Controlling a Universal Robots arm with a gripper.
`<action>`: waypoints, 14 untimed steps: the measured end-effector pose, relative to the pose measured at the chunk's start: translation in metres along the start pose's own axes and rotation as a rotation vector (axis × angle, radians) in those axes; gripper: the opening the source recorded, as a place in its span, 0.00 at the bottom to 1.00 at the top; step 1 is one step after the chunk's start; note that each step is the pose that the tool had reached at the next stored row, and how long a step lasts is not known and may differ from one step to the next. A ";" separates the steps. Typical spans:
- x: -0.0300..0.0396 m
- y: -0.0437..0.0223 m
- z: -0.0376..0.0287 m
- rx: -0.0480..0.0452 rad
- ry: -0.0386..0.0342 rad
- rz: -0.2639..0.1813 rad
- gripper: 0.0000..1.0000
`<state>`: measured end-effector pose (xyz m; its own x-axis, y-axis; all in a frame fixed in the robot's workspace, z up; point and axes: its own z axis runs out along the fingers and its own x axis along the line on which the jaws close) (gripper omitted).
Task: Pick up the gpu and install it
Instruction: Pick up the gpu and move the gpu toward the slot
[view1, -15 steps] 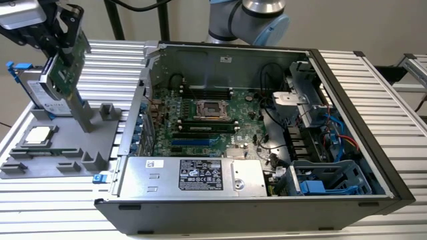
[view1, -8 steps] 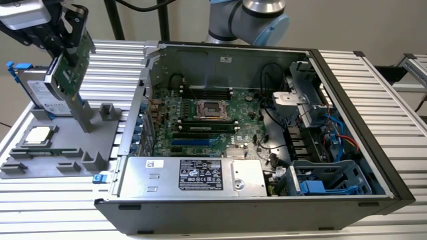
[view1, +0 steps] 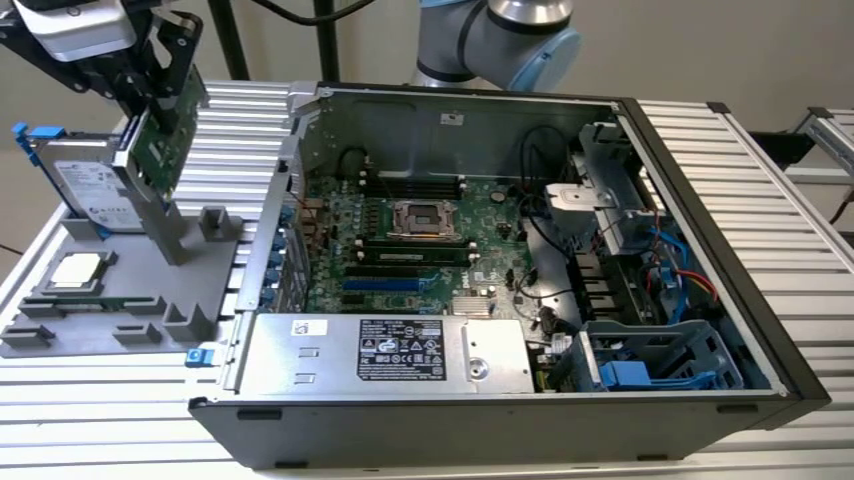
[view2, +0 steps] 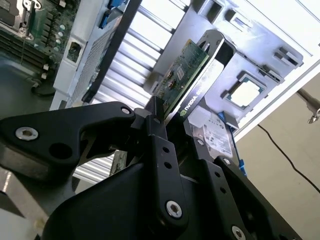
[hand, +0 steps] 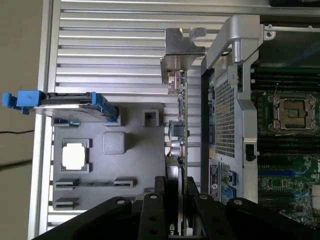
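The gripper (view1: 158, 92) is closed on the gpu (view1: 171, 132), its black fingers (view2: 156, 131) pressing both faces of the thin green card. The gpu hangs tilted over the grey holder tray (view1: 134, 305) near the worktop (view1: 747, 150) edge at the exterior view's left. Its silver bracket (hand: 181, 54) points toward the back of the exterior view; I cannot tell whether it touches the tray. The hard drive (view1: 83, 195) and CPU chip (view1: 76, 272) sit in the tray. The open computer case (view1: 400, 120) stands just beside it.
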<state>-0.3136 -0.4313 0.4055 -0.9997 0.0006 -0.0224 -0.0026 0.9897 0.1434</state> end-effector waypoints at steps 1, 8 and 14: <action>-0.0001 0.0000 0.0000 0.0001 0.0000 0.000 0.00; -0.0019 0.0000 0.0001 0.0010 -0.0001 0.000 0.00; -0.0046 0.0000 0.0002 0.0025 0.0000 0.000 0.00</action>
<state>-0.3090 -0.4313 0.4054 -0.9997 0.0006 -0.0224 -0.0026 0.9900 0.1409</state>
